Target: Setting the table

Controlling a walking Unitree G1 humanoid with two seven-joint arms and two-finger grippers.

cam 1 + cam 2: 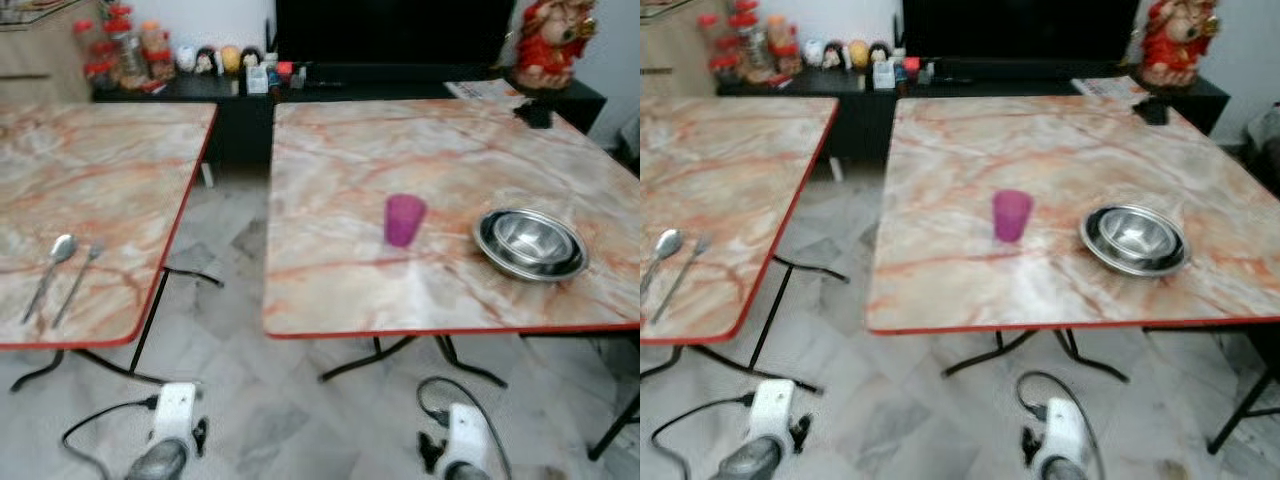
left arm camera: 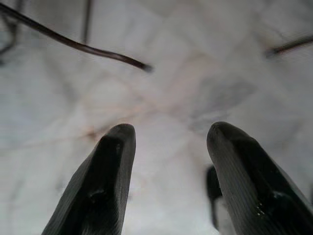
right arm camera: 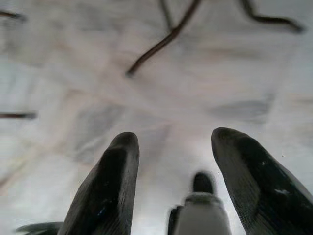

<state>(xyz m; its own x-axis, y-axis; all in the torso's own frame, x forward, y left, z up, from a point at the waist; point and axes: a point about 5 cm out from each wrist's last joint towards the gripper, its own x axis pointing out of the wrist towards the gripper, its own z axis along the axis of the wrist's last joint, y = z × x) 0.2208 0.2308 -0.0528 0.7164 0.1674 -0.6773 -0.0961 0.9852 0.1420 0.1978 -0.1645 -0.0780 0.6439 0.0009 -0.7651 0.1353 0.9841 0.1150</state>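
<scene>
Two marble-patterned tables with red edges stand before me. On the right table [image 1: 330,300] a purple cup [image 1: 404,219] stands upright, and a stack of steel bowls [image 1: 530,243] sits to its right. Near the front edge of the left table [image 1: 150,150] a spoon [image 1: 52,268] and a fork [image 1: 78,281] lie side by side. Both arms hang low over the floor. My left gripper [image 2: 168,139] is open with nothing between its fingers. The right gripper [image 3: 173,144] is open too, pointing at floor tiles.
A dark sideboard [image 1: 330,90] runs along the back wall with jars [image 1: 120,45], small figurines and a red statue [image 1: 552,40]. A black object [image 1: 535,115] lies at the right table's far corner. Tiled floor [image 1: 225,300] shows in the gap between the tables, with black table legs [image 1: 150,320] underneath.
</scene>
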